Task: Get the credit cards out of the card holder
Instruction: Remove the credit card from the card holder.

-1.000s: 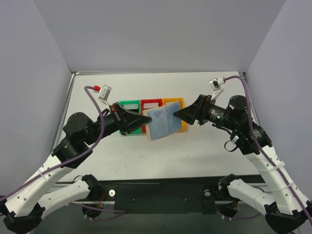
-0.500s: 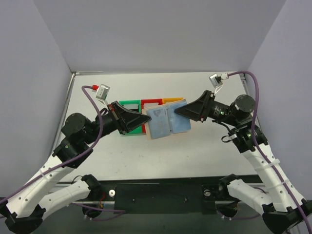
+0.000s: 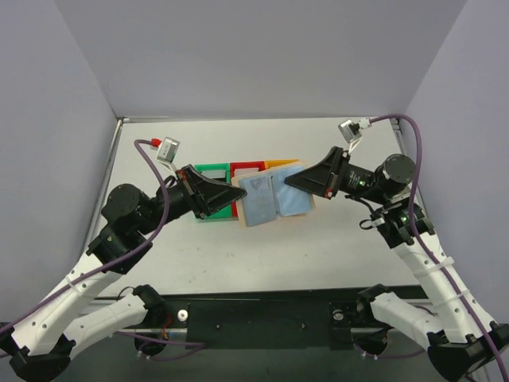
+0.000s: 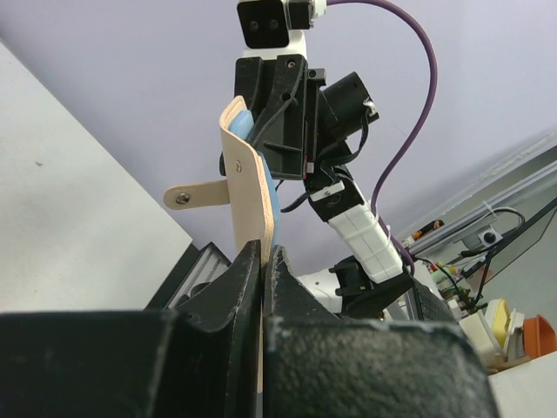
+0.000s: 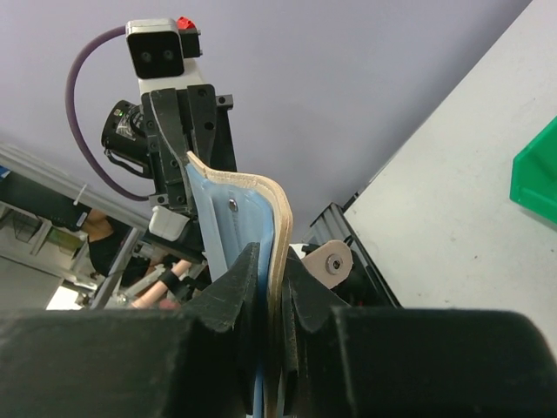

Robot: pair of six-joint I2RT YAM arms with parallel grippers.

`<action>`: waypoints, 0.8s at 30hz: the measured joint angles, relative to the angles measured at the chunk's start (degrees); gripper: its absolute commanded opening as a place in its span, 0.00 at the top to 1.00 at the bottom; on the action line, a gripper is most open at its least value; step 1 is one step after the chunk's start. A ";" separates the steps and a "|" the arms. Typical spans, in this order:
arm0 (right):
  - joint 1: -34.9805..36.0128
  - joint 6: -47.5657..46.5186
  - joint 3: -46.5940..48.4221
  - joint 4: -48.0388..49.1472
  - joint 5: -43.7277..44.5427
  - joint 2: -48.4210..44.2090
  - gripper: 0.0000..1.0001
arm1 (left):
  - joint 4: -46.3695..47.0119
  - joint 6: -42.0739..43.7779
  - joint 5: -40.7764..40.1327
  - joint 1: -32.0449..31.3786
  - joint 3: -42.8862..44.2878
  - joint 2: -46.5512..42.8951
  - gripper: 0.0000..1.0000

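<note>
The tan card holder [image 3: 270, 200] hangs spread open in the air between both arms, its light blue inner panels facing up. My left gripper [image 3: 236, 199] is shut on its left edge; in the left wrist view the tan leather [image 4: 248, 192] rises from between the jaws of the left gripper [image 4: 264, 257], with the snap tab [image 4: 196, 195] sticking out to the left. My right gripper [image 3: 288, 185] is shut on the right edge, and the right wrist view has the curved holder [image 5: 231, 218] pinched in that gripper [image 5: 271, 261]. The credit cards are hidden.
Green [image 3: 208, 171], red [image 3: 247, 168] and orange [image 3: 280, 165] bins stand in a row on the white table [image 3: 334, 239], just behind and under the held holder. A corner of the green bin [image 5: 535, 174] appears in the right wrist view. Grey walls enclose the table.
My right gripper has gone from wide open to shut on the holder's right edge, and the right arm has shifted slightly up and back. The left grip has held.
</note>
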 measured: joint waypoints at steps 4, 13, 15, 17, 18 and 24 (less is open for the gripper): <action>-0.20 0.61 -0.39 0.28 -0.02 0.00 1.00 | -0.09 0.07 -0.04 0.02 -0.20 -0.11 0.83; -1.22 3.61 -2.12 2.84 -1.53 -0.02 1.00 | -0.13 0.04 -0.33 0.02 -2.23 -1.53 0.81; -1.42 4.13 -2.38 3.19 -1.97 -0.02 1.00 | -0.13 0.04 -0.50 0.02 -2.86 -1.95 0.81; -1.46 4.39 -2.43 3.26 -2.21 0.00 1.00 | -0.24 0.04 -0.68 0.02 -3.21 -2.19 0.80; -1.46 4.55 -2.43 3.34 -2.29 0.00 1.00 | -0.28 0.04 -0.72 0.02 -3.26 -2.27 0.80; -1.90 5.22 -2.43 3.85 -2.21 -0.02 1.00 | -0.28 0.07 -0.72 0.02 -3.28 -3.08 0.73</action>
